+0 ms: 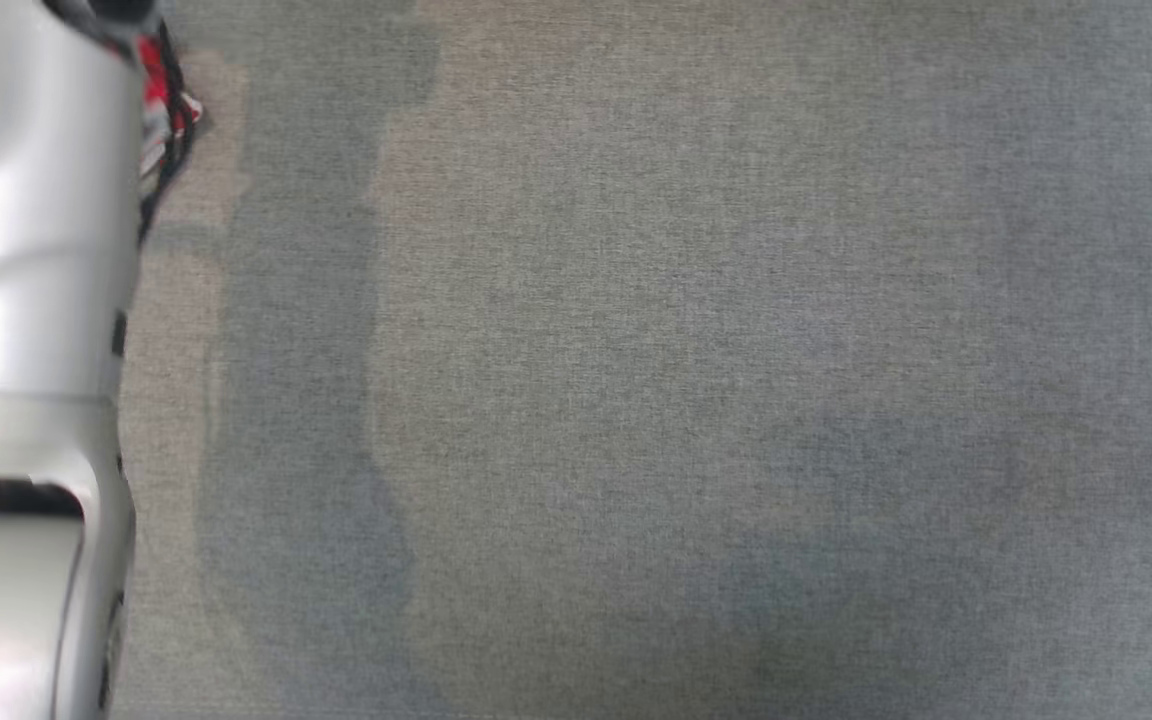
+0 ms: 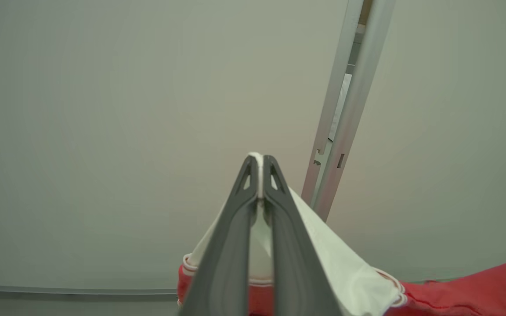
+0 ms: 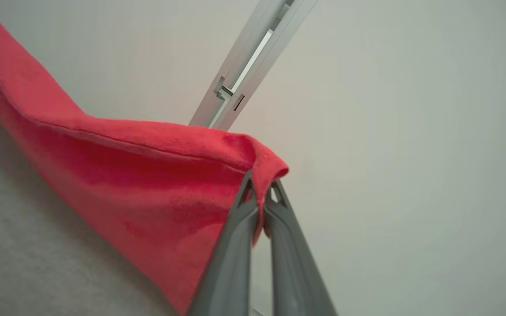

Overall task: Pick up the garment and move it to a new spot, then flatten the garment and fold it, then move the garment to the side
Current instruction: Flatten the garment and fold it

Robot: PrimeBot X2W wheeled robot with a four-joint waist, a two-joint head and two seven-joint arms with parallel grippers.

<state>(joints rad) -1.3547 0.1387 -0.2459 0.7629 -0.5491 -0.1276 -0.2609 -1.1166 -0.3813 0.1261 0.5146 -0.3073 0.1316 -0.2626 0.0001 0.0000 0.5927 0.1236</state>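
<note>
Just gray cloth surface [image 1: 636, 400]; pale wall [image 3: 411, 131] behind red/wht garment [image 3: 147, 184].

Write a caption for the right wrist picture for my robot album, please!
The right gripper pinches a fold of the red garment, which stretches away to the left in front of a pale wall.

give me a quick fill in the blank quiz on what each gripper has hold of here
1. The left gripper is shut on the ___ part of the garment.
2. The right gripper is shut on the garment's ___ part.
3. In the head view, a pale forearm shows along the ___ edge.
Missing words: white; red; left.
</note>
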